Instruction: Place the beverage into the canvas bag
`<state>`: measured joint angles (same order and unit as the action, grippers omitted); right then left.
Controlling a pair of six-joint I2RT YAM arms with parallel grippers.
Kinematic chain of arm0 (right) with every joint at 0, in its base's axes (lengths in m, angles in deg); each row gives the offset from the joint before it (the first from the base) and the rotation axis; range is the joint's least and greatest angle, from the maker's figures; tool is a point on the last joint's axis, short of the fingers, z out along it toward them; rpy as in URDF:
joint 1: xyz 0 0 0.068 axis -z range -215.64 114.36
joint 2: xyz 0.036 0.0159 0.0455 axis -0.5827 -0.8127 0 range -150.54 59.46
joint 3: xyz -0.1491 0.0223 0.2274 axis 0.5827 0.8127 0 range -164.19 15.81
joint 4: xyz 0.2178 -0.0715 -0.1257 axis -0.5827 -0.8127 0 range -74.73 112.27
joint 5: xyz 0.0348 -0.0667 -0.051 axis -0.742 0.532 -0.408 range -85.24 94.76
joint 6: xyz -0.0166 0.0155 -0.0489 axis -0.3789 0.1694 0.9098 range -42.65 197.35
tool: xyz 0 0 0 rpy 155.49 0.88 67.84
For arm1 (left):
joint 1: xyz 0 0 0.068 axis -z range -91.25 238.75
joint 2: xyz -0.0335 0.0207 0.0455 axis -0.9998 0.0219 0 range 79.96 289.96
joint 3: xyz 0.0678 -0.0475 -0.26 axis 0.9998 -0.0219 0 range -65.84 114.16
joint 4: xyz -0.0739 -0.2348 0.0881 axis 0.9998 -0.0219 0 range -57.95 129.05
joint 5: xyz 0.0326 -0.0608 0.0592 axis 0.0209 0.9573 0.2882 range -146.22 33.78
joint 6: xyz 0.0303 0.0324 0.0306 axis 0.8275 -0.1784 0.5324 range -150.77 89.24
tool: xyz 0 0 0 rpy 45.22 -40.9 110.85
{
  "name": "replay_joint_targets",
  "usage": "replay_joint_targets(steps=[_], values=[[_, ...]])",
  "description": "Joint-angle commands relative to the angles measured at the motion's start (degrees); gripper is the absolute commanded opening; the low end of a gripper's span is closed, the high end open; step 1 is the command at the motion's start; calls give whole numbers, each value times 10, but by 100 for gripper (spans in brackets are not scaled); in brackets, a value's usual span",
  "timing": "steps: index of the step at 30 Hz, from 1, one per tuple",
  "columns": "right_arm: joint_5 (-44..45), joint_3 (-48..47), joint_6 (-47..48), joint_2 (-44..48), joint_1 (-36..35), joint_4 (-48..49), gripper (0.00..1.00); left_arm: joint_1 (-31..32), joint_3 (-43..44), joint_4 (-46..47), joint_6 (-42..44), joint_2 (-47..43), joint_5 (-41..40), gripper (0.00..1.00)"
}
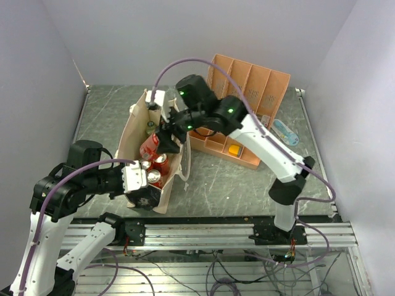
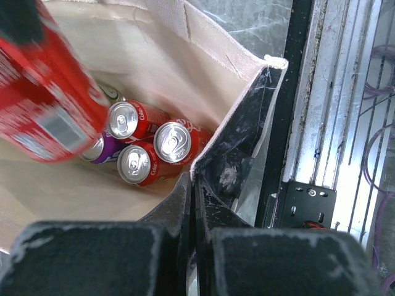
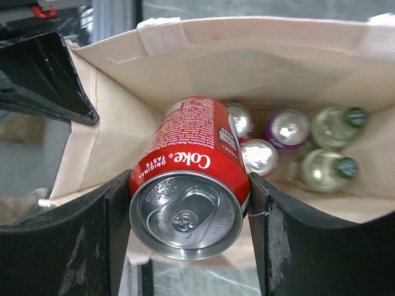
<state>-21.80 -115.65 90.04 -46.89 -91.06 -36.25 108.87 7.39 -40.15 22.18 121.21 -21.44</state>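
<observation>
Coke can clamped in my right end effector hangs over the canvas bag, long axis tilted, base pointing in — cans and two bottles stand inside — left end effector pinches its rim.

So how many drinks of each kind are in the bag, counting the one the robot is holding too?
Red Coke cans: 4 (3 in the canvas bag, plus 1 held can over it)
Purple can: 1
Green-capped bottles: 2
Total: 7
</observation>
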Motion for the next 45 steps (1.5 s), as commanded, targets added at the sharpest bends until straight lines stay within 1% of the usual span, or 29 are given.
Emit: replay_joint_targets(steps=[1,7,12,21,28,36,45], values=[[-95,-7,-54,-33,-8,53,0,-10,18,-5,-1,-8,35,7],[-149,-9,-84,-108,-16,56,0,-20,21,3,-9,-17,44,7],[-177,7,-100,-132,-25,57,0,-20,29,3,-8,-19,42,7],[-168,23,-147,-174,-59,75,0,-27,28,10,-29,-25,43,7],[-109,37,-181,-195,-80,73,0,-34,24,24,-47,-35,51,7],[-13,67,-202,-195,-112,68,0,-38,16,49,-73,-45,52,7],[62,85,-214,-208,-139,60,0,-39,15,63,-83,-44,46,7]])
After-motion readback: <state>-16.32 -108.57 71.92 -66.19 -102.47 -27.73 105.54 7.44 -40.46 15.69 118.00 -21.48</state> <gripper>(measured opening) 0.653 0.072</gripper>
